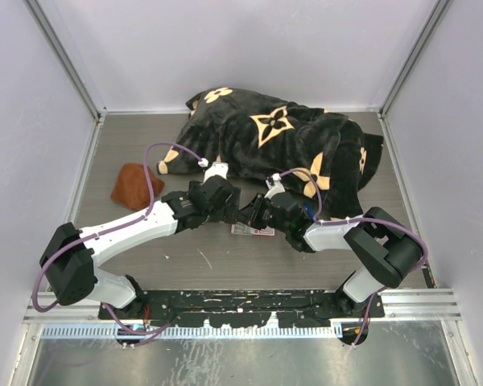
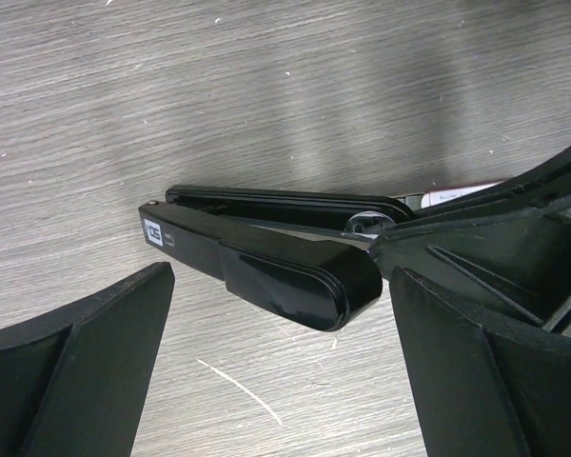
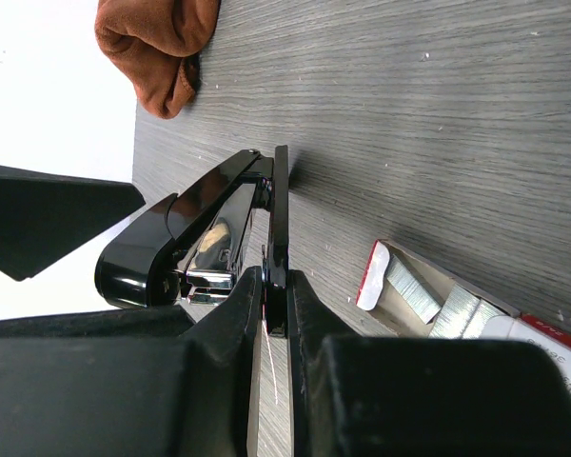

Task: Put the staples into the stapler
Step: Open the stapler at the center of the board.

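Stapler (image 3: pixel 200 238) hinged open, thin base pinched in the right end effector (image 3: pixel 276 300), left end effector (image 2: pixel 281 286) spread around it. Such an edge hold could let it twist free.

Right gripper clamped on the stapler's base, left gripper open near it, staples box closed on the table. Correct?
No: the staples box is open, its flap out and staple strips showing, per the right wrist view. Rest stands: right gripper clamped on the base of the stapler, left gripper open near it.
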